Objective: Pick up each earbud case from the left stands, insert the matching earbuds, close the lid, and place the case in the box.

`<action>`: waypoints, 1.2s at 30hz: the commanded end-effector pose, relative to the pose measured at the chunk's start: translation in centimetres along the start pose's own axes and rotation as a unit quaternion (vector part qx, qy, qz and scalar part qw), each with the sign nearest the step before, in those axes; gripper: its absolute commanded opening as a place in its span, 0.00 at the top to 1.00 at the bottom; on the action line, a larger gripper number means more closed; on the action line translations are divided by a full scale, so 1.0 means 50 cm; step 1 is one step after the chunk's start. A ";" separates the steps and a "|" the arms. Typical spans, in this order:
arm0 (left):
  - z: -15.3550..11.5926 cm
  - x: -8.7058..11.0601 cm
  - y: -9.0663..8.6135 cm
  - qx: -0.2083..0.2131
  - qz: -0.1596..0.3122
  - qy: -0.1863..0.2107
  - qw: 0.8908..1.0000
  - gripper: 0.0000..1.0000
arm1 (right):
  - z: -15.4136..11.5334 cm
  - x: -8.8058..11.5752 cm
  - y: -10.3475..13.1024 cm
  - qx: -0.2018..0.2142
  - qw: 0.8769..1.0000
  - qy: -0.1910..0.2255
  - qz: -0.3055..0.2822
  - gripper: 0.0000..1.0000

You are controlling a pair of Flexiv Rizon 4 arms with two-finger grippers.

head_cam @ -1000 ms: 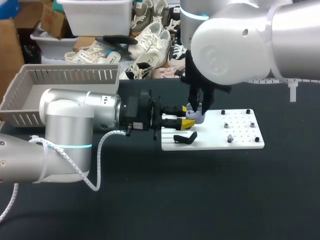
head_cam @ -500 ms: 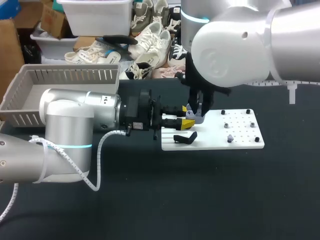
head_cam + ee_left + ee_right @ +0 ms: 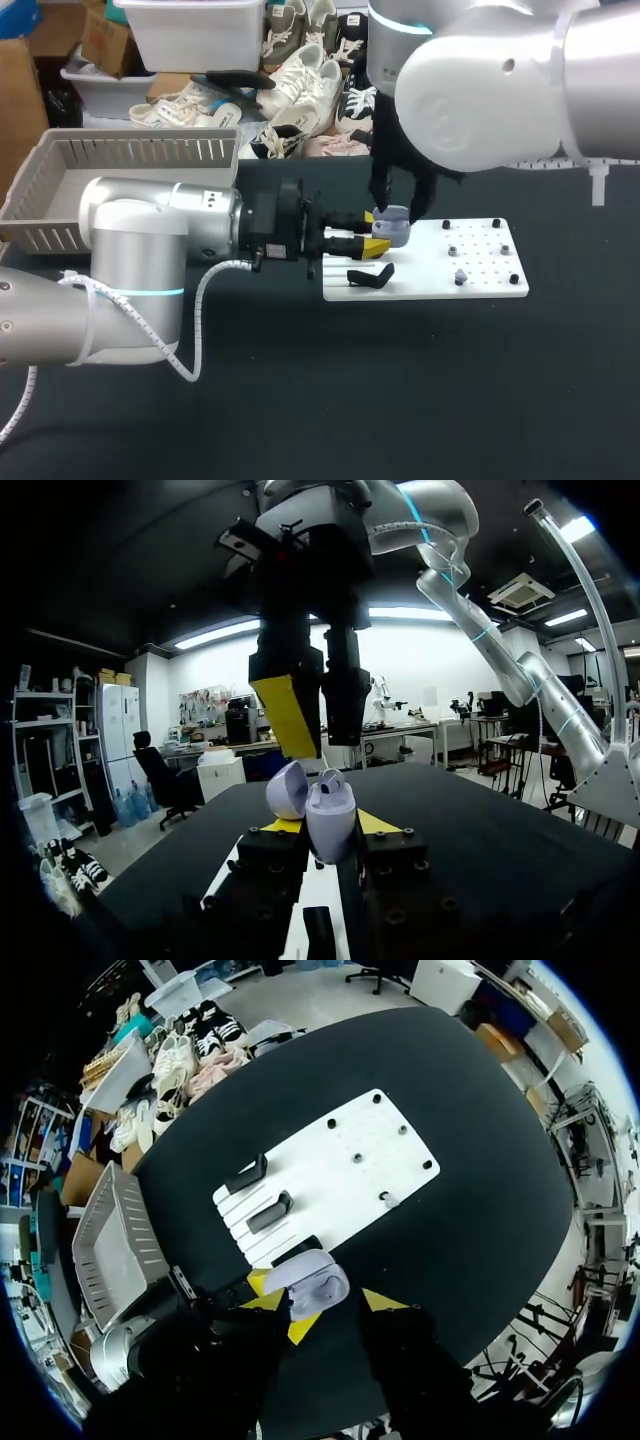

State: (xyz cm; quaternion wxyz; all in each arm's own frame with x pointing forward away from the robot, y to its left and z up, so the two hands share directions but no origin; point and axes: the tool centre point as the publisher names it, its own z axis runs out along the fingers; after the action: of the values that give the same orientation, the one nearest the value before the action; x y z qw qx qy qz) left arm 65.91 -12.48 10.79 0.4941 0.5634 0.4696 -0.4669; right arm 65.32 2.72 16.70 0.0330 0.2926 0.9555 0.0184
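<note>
Lavender earbud case [image 3: 392, 232], lid open, is clamped btw the yellow tips of the L hand [image 3: 373, 231], over the left end of the white board [image 3: 480, 282] near the middle of the worktop [image 3: 330, 400]. R hand [image 3: 402, 208] hangs right above it, fingers spread, gripping nothing. Black stand [image 3: 370, 275] sits on the board just nearside of the case. Grey basket [image 3: 60, 190] at the far left corner.
</note>
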 end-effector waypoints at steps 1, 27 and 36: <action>0.000 0.001 0.000 0.000 0.000 0.000 1.000 1.00 | -0.010 -0.005 -0.073 -0.053 0.999 -0.005 0.000 0.58; 0.000 0.001 0.000 0.000 0.000 0.000 1.000 1.00 | 0.111 -0.085 -0.196 -0.116 0.981 0.005 -0.153 0.48; 0.000 0.001 0.000 0.000 0.000 0.000 1.000 1.00 | 0.160 -0.100 -0.180 -0.089 0.988 0.016 -0.129 0.38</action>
State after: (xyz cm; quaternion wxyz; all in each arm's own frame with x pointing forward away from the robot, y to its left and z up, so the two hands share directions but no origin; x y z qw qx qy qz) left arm 65.91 -12.46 10.78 0.4940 0.5634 0.4697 -0.4668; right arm 64.10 -8.16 9.10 0.0510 0.1597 0.9790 0.1157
